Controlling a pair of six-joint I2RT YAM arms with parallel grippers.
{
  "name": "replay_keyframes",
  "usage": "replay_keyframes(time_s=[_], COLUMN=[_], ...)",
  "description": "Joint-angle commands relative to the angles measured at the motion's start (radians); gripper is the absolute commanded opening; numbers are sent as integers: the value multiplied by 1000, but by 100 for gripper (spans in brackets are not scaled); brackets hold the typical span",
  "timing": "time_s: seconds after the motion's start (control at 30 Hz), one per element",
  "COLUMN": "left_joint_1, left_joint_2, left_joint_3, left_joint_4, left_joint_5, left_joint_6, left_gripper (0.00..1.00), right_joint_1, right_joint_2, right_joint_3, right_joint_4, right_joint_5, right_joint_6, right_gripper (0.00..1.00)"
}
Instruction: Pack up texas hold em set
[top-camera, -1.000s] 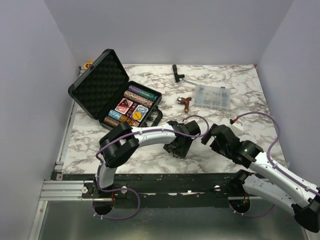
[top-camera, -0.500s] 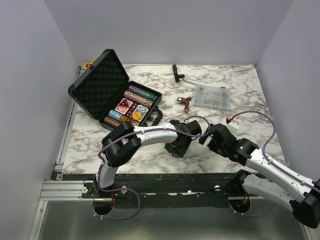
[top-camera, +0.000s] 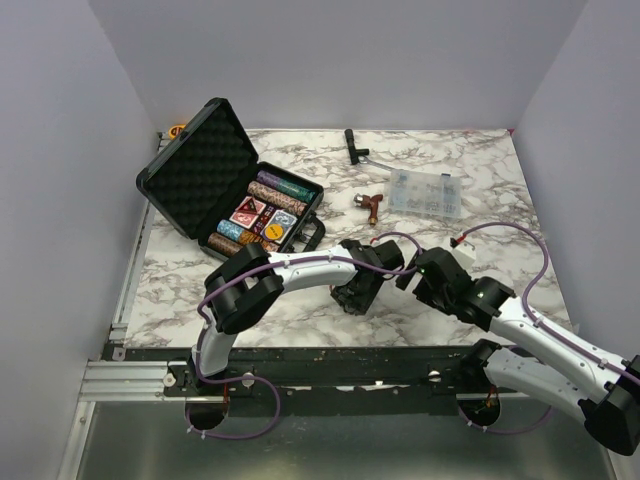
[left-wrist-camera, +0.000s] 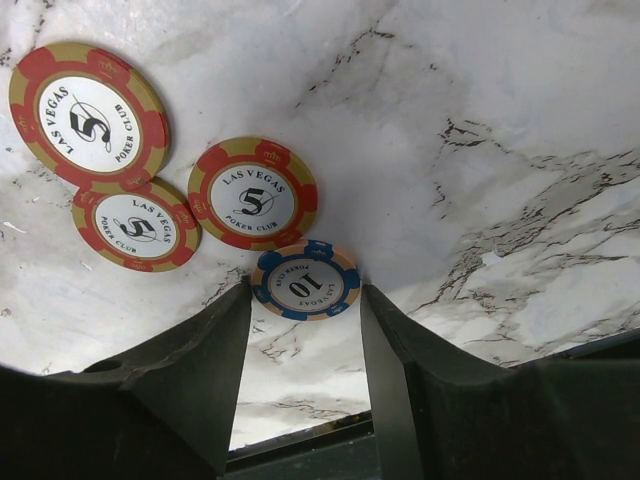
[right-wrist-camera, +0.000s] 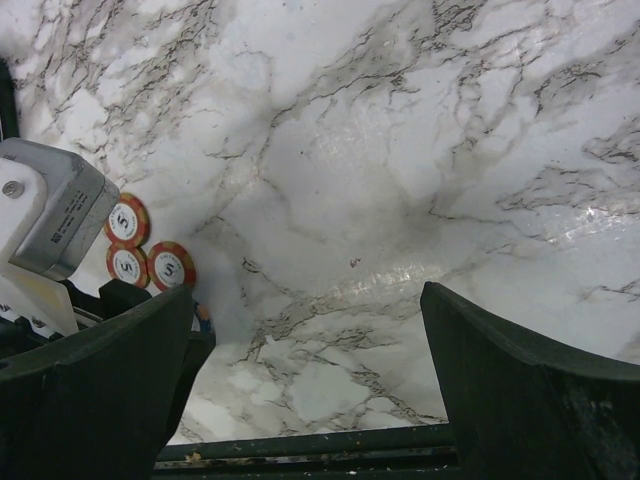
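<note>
The black briefcase (top-camera: 190, 170) lies open at the back left, foam-lined lid up, with rows of coloured poker chips (top-camera: 262, 213) inside. In the left wrist view a blue 10 chip (left-wrist-camera: 306, 281) lies flat on the marble between the tips of my open left gripper (left-wrist-camera: 305, 305). Three red 5 chips (left-wrist-camera: 254, 193) lie just beyond it. My left gripper (top-camera: 352, 296) is low over the table's near middle. My right gripper (right-wrist-camera: 305, 330) is open and empty, close beside the left one (top-camera: 408, 277). The red chips (right-wrist-camera: 170, 265) show at its left.
A clear compartment box (top-camera: 427, 192) stands at the back right. A brown-handled tool (top-camera: 371, 205) and a black T-shaped tool (top-camera: 353, 146) lie behind the arms. The table's dark front edge (right-wrist-camera: 300, 445) is just below both grippers.
My right arm has barely moved. The left gripper has stayed in place.
</note>
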Motion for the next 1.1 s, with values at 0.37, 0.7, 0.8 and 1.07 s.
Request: replay_keyframes(time_s=[0.37,0.7,0.8,1.07], left_joint_1=[-5,-2,6,20], left_joint_2=[61,40,14,-94], left_joint_3=[1,-27,-61,-142], left_joint_4=[75,80,94,155], left_joint_5=[42,-34,-33,-38], left_joint_6=[20,34,31,48], left_gripper=[54,34,29,21], right_joint_1=[-2,-2,-2,-2], right_joint_2=[-5,19,16,-10], right_joint_3=[-21,-14,-19,-86], right_joint_4=[23,29,18,28], right_joint_5=[-22,-19,-24,-54], right_joint_6=[-7,-23,-14,21], right_gripper=[98,98,98,98])
